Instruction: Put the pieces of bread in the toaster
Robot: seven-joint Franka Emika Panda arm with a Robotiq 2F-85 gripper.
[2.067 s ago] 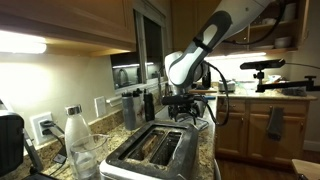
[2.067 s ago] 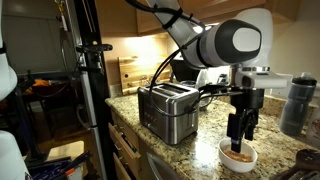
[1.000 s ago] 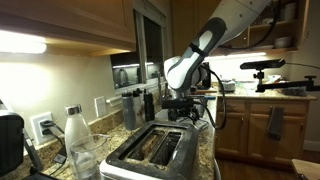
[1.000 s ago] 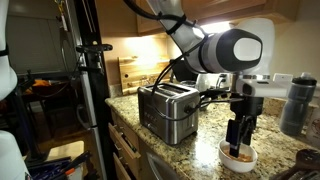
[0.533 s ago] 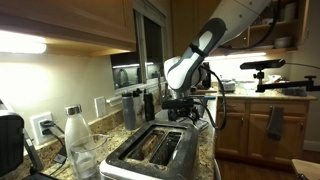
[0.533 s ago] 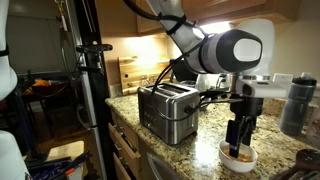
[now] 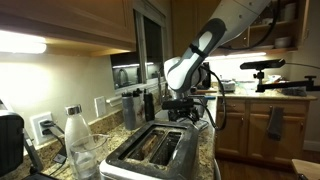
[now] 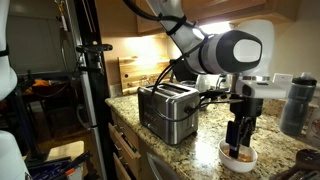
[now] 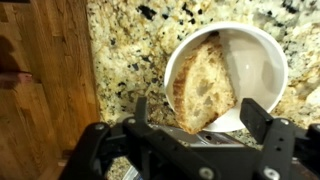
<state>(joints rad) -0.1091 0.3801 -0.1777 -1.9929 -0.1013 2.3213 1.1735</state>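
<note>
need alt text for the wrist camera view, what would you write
A tan slice of bread leans inside a round white bowl on a speckled granite countertop, seen from above. The black gripper fills the bottom edge, its jaws open on either side of the bowl's near rim. A brown wood surface runs down the left.

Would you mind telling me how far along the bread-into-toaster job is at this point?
Done: nothing yet; no bread shows in the slots of the toaster. In hand: the open end effector is down at the white bowl, its fingers either side of the bread, not gripping it. Left: grip, lift, carry to the toaster, drop into a slot, then any further slices.
</note>
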